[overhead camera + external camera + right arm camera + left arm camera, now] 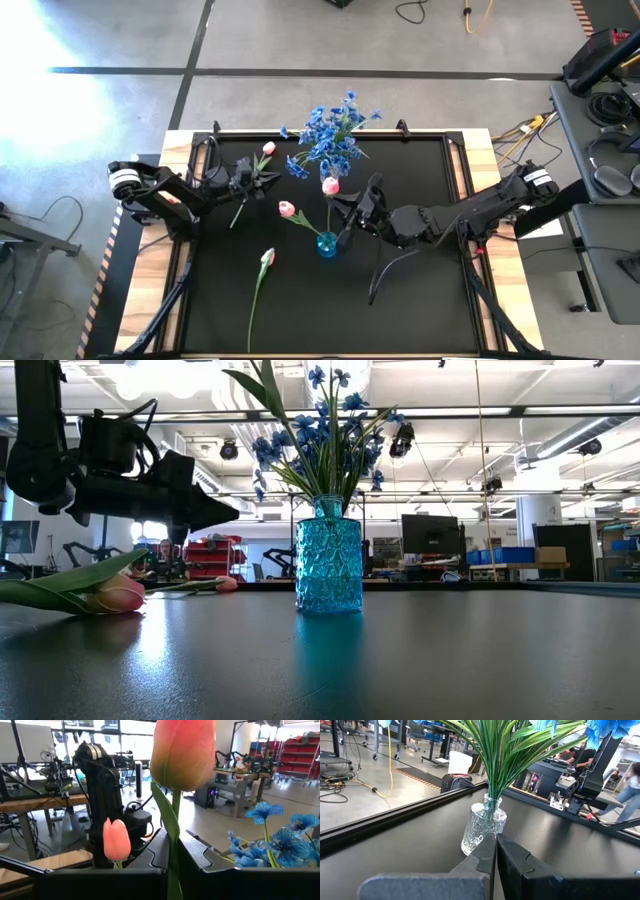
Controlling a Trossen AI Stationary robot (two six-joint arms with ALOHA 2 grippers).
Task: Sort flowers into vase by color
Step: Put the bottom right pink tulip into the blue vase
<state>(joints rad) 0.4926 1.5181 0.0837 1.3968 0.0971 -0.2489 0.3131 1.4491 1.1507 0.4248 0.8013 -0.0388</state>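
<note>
The right gripper (343,215) clamps a tulip (330,186) stem beside the blue vase (327,244) mid-table. The left gripper (262,178), fingers pressed together, hovers near the far edge.

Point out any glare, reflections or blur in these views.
High view: the floor's upper left corner is washed out. Low view: the table mirrors the blue vase and ceiling lights. Right wrist view: the held tulip looms close and soft.

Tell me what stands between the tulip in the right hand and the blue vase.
Nothing visible does. The right hand grips its tulip beside the blue vase, with bare table between them. A second tulip, its stem running to that vase, leans away toward the left hand.
</note>
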